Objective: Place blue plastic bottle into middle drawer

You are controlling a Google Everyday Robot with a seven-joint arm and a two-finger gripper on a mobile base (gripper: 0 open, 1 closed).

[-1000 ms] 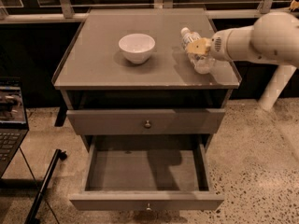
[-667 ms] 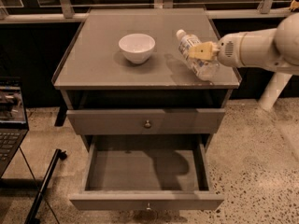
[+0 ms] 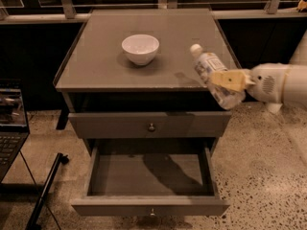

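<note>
On the cabinet top (image 3: 96, 61) sits a bowl (image 3: 140, 48); over its right edge the gripper (image 3: 225, 80) clamps the tilted bottle (image 3: 207, 63); the drawer (image 3: 148, 206) below stands open.

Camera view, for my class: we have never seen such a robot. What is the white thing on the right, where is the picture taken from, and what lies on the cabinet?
The white shape is the robot's one arm, ending in a two-finger gripper shut on the blue plastic bottle, held tilted near the cabinet's right front corner. The one camera looks down from in front; its mounting is not known. A white bowl stands on the cabinet top. Below, the middle drawer is pulled open.
</note>
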